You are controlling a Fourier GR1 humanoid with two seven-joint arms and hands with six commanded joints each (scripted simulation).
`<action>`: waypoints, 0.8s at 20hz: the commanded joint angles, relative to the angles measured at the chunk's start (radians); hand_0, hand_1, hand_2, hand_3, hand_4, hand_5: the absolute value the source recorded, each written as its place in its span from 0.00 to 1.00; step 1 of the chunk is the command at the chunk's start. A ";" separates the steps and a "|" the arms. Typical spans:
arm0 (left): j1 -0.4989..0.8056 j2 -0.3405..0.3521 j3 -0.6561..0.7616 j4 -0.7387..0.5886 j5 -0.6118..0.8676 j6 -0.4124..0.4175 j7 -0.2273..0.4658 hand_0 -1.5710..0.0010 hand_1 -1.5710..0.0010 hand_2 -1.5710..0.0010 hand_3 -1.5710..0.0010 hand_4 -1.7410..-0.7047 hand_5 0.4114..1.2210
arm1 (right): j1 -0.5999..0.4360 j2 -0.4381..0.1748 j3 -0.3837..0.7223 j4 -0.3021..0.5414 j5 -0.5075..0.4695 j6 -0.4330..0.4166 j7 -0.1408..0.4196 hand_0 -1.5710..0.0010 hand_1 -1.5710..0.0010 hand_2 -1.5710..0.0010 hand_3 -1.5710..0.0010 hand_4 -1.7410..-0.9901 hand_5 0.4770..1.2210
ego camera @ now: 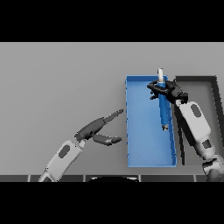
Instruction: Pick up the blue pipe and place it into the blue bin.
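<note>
The blue pipe (164, 109), with a pale end pointing away from me, hangs lengthwise over the right side of the blue bin (135, 131). My right hand (168, 91) is shut on the pipe near its far end, over the bin's far right corner. Whether the pipe's near end touches the bin floor I cannot tell. My left hand (94, 129) rests open over the table just left of the bin, fingers stretched toward the bin's left wall, thumb apart.
A dark grey bin (215, 94) stands right behind the blue bin's right wall, partly covered by my right arm. Grey table spreads to the left and far side.
</note>
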 commanded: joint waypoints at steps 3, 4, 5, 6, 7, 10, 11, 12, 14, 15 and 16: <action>0.005 -0.003 -0.005 -0.012 0.003 -0.002 -0.010 1.00 1.00 1.00 1.00 0.83 0.11 | -0.063 -0.063 0.206 0.056 -0.222 -0.035 0.000 0.59 0.61 0.62 0.75 0.54 0.88; 0.015 0.003 -0.006 -0.011 0.004 -0.006 -0.025 1.00 1.00 1.00 1.00 0.83 0.11 | -0.063 -0.087 0.246 0.034 -0.244 0.008 0.000 0.67 0.68 0.70 0.80 0.59 0.91; 0.017 0.002 -0.008 0.005 -0.003 -0.006 -0.024 1.00 1.00 1.00 1.00 0.83 0.10 | -0.087 -0.108 0.296 0.034 -0.269 0.024 0.000 0.74 0.75 0.76 0.84 0.64 0.85; 0.017 0.000 -0.006 0.007 -0.006 -0.001 -0.022 1.00 1.00 1.00 1.00 0.83 0.10 | -0.096 -0.121 0.328 0.013 -0.254 0.037 0.000 0.79 0.80 0.81 0.87 0.68 0.78; 0.018 -0.001 -0.011 0.006 -0.013 0.001 -0.027 1.00 1.00 1.00 1.00 0.83 0.10 | -0.101 -0.132 0.355 -0.002 -0.217 0.047 -0.001 0.83 0.84 0.84 0.90 0.72 0.72; 0.009 -0.003 -0.004 0.004 -0.005 0.004 -0.006 1.00 1.00 1.00 1.00 0.83 0.09 | -0.106 -0.139 0.387 -0.012 -0.160 0.056 -0.029 0.91 0.92 0.92 0.95 0.79 0.59; 0.018 -0.001 -0.010 0.005 -0.009 0.001 -0.018 1.00 1.00 1.00 1.00 0.83 0.09 | -0.113 -0.143 0.397 -0.010 -0.146 0.069 -0.023 0.93 0.93 0.94 0.96 0.80 0.55; 0.014 -0.001 -0.006 0.002 -0.009 0.005 -0.023 1.00 1.00 1.00 1.00 0.83 0.09 | -0.112 -0.147 0.402 -0.016 -0.136 0.069 -0.031 0.95 0.95 0.95 0.97 0.81 0.51; 0.010 -0.009 -0.008 0.000 -0.009 0.010 -0.012 1.00 1.00 1.00 1.00 0.83 0.08 | -0.117 -0.140 0.408 0.002 -0.118 0.073 -0.045 0.88 0.94 0.96 0.98 0.81 0.45; 0.026 0.010 -0.003 -0.017 -0.002 0.004 -0.021 1.00 1.00 1.00 1.00 0.83 0.08 | -0.117 -0.138 0.408 0.008 -0.119 0.076 -0.049 0.76 0.88 0.95 0.98 0.79 0.42; 0.029 0.007 -0.008 -0.019 -0.007 0.008 -0.013 1.00 1.00 1.00 1.00 0.83 0.08 | -0.111 -0.136 0.408 0.003 -0.120 0.070 -0.052 0.81 0.91 0.96 0.99 0.78 0.40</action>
